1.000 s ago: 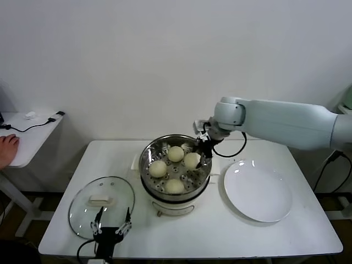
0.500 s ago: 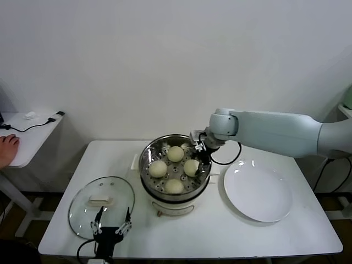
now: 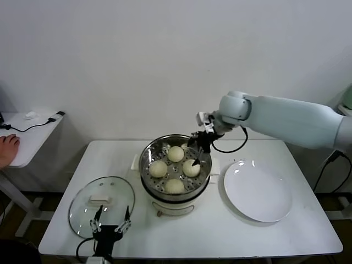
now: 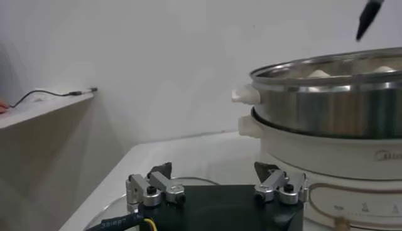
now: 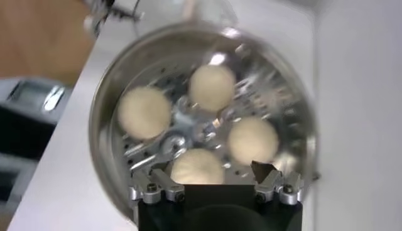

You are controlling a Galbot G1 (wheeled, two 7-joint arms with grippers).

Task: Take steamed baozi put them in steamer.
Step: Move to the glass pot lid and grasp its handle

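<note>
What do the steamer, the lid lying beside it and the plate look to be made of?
Steamer: polished stainless steel, going by its mirror-bright rim and perforated tray, on a cream-white base that looks like plastic or enamel. Lid: clear glass, since the table shows through it, with a metal-looking rim and a pale handle. Plate: glossy white, probably ceramic, though melamine would look the same.

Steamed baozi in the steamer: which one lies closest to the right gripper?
The baozi on the plate-side of the steamer, directly beneath the right gripper; the other three lie farther off.
</note>
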